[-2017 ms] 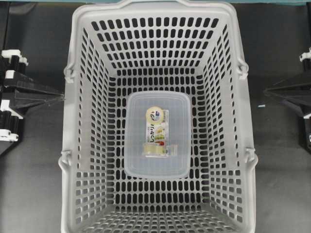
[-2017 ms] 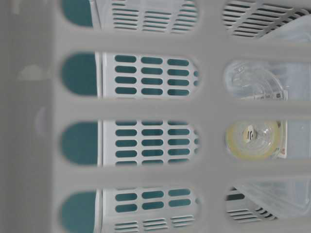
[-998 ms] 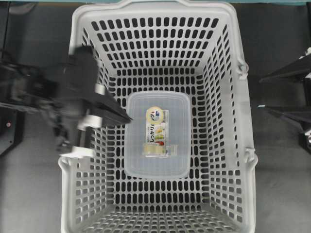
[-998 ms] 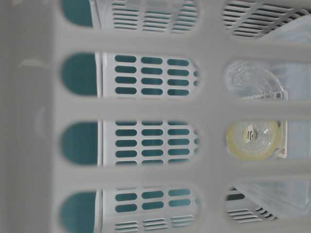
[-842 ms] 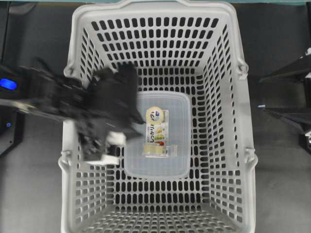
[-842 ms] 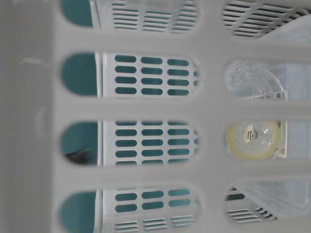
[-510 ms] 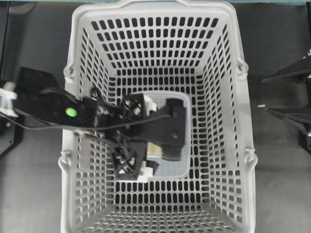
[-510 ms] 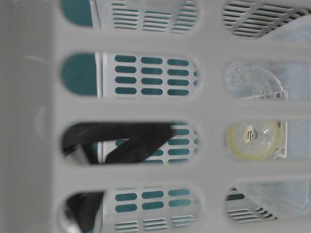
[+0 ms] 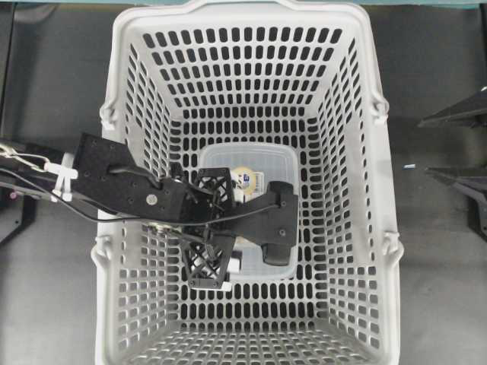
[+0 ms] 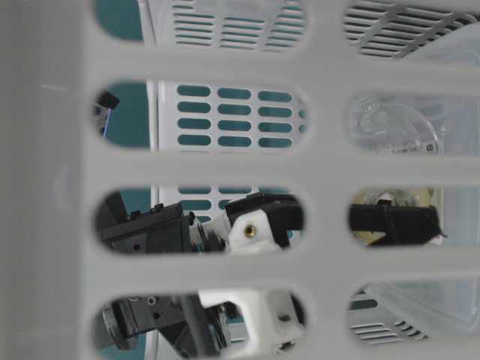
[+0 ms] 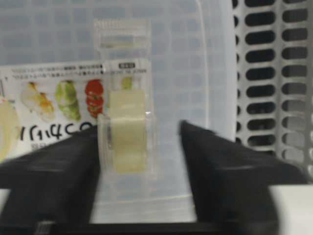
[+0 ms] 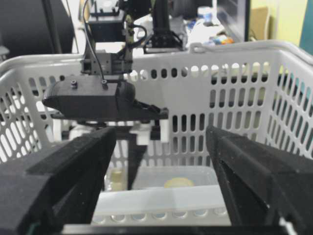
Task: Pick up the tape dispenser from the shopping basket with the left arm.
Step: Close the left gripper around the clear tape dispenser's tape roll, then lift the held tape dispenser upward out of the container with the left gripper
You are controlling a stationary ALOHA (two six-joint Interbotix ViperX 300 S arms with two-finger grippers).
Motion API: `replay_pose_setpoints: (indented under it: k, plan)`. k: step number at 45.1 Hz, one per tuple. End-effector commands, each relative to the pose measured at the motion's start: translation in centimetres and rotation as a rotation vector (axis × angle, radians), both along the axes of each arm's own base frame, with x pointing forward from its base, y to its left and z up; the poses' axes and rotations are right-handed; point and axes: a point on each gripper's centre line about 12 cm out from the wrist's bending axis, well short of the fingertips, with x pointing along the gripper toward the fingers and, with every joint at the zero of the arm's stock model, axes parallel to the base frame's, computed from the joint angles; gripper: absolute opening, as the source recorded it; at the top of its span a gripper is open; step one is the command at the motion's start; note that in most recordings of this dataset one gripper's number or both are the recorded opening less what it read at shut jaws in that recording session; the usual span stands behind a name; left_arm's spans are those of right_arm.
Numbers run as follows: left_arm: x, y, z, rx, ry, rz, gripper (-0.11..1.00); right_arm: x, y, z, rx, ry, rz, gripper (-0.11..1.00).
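The tape dispenser lies on the lid of a translucent box in the light-grey shopping basket. In the overhead view the arm hides the dispenser. My left gripper is down inside the basket and open. In the left wrist view it straddles the pale tape roll. One finger is close against the clear case, the other stands apart. From table level a black finger crosses the roll. My right gripper is open and empty outside the basket.
The translucent rectangular box fills the middle of the basket floor and carries the dispenser; it also shows in the right wrist view. Slotted basket walls stand close on all sides of the left arm. The right gripper faces the basket's wall.
My left arm has swung from outside the basket's left wall into the basket and come down over the tape dispenser. The right gripper opened early on and has drawn back slightly.
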Motion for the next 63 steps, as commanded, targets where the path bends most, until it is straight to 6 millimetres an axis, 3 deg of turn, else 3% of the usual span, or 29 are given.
replay_pose_setpoints:
  k: [1,3,9,18,24,63]
  plan:
    - [-0.1,0.0,2.4,-0.005,-0.058,-0.007,0.36,0.1,0.0,0.3,-0.005,-0.006,0.001,0.71]
    - [-0.3,0.1,3.5,-0.005,-0.077,-0.012,0.29,0.1,0.0,0.3,-0.005,-0.006,0.001,0.71]
    - [-1.3,0.3,7.5,-0.002,-0.122,-0.025,0.3,0.1,0.0,0.2,-0.005,-0.006,0.001,0.71]
    - [-3.6,1.5,17.2,-0.011,-0.21,0.001,0.3,0.1,0.0,0.3,-0.005,-0.009,0.002,0.71]
    - [-4.2,2.0,20.6,-0.013,-0.234,0.011,0.3,0.1,0.0,0.3,-0.005,-0.011,0.002,0.71]
    - [-2.5,2.1,18.9,-0.009,-0.196,0.022,0.3,0.1,0.0,0.3,0.0,-0.011,0.0,0.71]
